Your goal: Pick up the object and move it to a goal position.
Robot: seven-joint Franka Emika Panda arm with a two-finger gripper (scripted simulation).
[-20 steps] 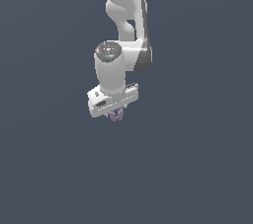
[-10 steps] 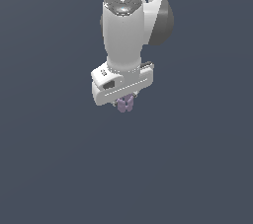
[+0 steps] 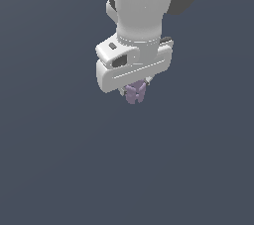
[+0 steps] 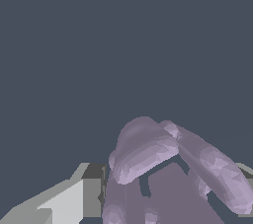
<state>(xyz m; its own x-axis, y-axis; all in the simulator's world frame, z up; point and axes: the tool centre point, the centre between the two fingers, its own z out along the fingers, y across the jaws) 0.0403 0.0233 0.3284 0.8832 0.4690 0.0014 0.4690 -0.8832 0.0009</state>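
- Fingers [image 4: 89, 193] of the white two-finger gripper [image 3: 134, 86] sit closed on the small pale lilac, lumpy object [image 3: 134, 93], one pale pad pressed against its side in the wrist view.
- Lilac lump pokes out just below the gripper's broad white hand body [image 3: 131, 63].
- Above that body rises the thick white arm [image 3: 141, 6] with a dark grey joint.
- Behind the gripper lies only plain slate-grey ground [image 3: 49, 159].
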